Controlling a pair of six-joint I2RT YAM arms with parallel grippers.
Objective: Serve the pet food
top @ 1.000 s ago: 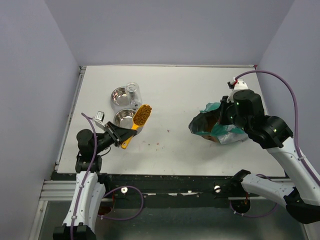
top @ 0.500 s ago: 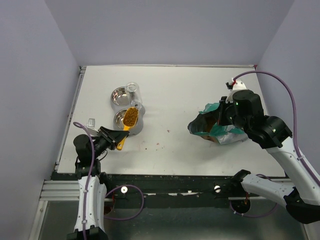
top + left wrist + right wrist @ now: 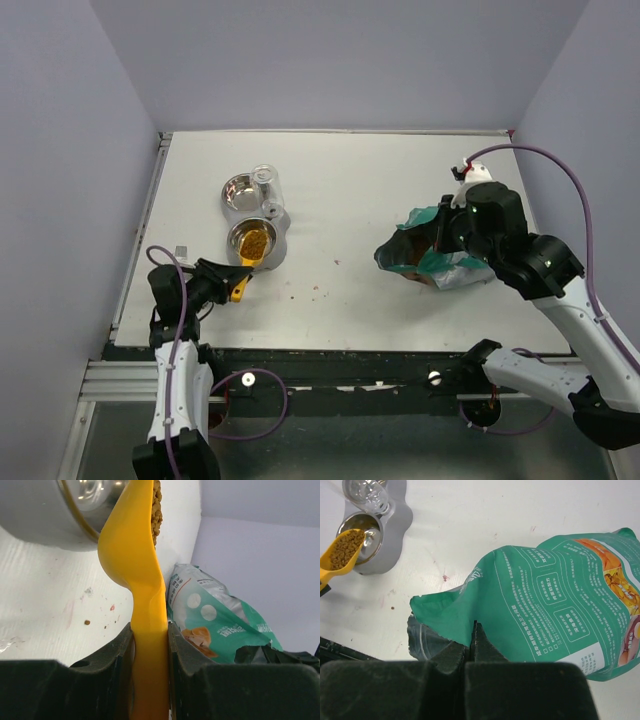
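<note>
The white tabletop (image 3: 400, 190) carries everything. To the right lies the teal bag (image 3: 545, 610), its torn mouth facing the feeder, and the right tool (image 3: 471, 632) is pressed together on the mouth's upper edge, seemingly pinching the film to hold it open. To the left sits the grey feeder (image 3: 278, 250) with two steel bowls and a clear bottle (image 3: 268, 180) at its far side. The left tool (image 3: 150, 645) pinches the handle of the orange scoop (image 3: 132, 545), whose head hangs over the near bowl (image 3: 367, 542). The pet food (image 3: 346, 547) fills the scoop in a heap, none visibly in the bowl yet, so the step in hand looks like the pour. To do it well, the scoop head should be centred over the bowl rather than its rim, then rolled slowly about the handle so the pellets slide off inside the steel wall, with the grip firm so the handle cannot twist. A few stray crumbs (image 3: 318, 293) dot the tabletop nearby.
</note>
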